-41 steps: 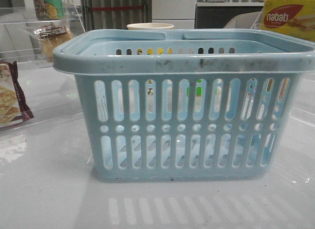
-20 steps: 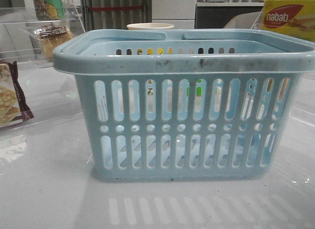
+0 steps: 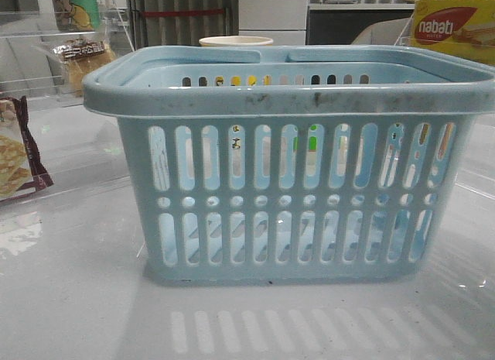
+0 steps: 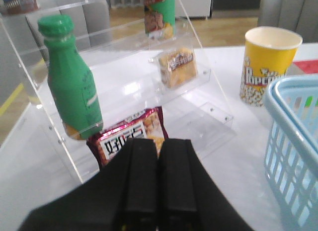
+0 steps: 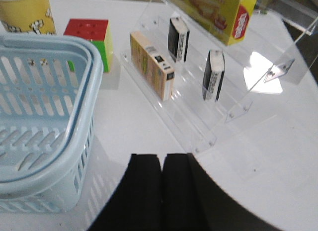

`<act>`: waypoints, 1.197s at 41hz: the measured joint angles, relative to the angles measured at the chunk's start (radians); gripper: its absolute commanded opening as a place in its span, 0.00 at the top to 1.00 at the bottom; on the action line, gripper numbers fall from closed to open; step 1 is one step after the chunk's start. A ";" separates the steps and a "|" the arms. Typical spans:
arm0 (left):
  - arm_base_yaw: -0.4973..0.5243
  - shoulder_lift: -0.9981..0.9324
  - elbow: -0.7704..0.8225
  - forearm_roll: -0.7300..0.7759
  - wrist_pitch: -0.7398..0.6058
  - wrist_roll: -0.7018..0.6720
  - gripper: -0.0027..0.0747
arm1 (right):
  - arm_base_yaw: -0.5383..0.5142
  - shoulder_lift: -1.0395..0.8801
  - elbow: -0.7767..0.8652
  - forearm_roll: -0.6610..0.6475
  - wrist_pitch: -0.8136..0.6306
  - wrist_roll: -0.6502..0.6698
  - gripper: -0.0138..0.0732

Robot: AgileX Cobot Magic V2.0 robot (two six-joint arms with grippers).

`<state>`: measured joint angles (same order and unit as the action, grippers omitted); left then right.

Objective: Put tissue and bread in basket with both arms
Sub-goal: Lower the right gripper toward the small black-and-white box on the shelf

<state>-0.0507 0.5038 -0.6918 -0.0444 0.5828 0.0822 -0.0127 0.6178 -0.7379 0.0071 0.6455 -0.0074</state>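
the light blue basket (image 3: pixel 290 159) stands mid-bench, nothing visible inside it through the slots, exactly as it stood a second ago; nothing in the front view has shifted. the bread (image 4: pixel 178 66), a clear packet with a brown-and-white label, sits on a step of the clear acrylic rack (image 4: pixel 124 87) at the bench's left, far of the maroon-edged cracker packet (image 4: pixel 130 136) and right of a green bottle (image 4: pixel 70 82). two dark tissue packs (image 5: pixel 214 74) stand on edge on the right-hand rack (image 5: pixel 213 116), beside a tan carton (image 5: pixel 151 64). the left pincer (image 4: pixel 158 191) and right pincer (image 5: pixel 162 191) hang with fingers pressed together, gripping nothing. with no change yet, both pickups appear still ahead. a popcorn cup (image 4: pixel 268 62) stands beyond the basket.
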 measured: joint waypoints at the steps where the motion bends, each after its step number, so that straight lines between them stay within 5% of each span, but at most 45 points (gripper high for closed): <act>1: 0.000 0.009 0.004 0.000 0.003 0.000 0.85 | 0.000 0.013 0.004 0.000 0.005 0.000 0.78; 6: 0.000 0.061 0.014 0.000 0.013 0.000 0.84 | 0.000 0.090 0.019 0.000 0.014 0.000 0.75; 9: 0.000 0.090 0.014 0.000 0.015 0.000 0.78 | 0.000 0.135 0.021 0.000 0.015 0.000 0.65; 13: 0.000 0.127 0.014 0.000 0.015 0.000 0.53 | 0.000 0.188 0.021 0.000 0.013 0.000 0.39; 18: 0.000 0.168 0.014 0.000 0.015 0.000 0.30 | 0.000 0.260 0.021 0.000 -0.006 0.000 0.21; 33: -0.015 0.223 0.014 -0.056 -0.015 0.010 0.31 | -0.138 0.568 -0.109 0.002 -0.078 0.007 0.21; 49: -0.275 0.225 0.014 -0.125 -0.069 0.105 0.31 | -0.164 0.954 -0.482 0.008 -0.091 0.007 0.21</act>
<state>-0.3259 0.7285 -0.6779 -0.1697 0.5137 0.1875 -0.1764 1.5721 -1.2200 0.0152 0.5541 0.0000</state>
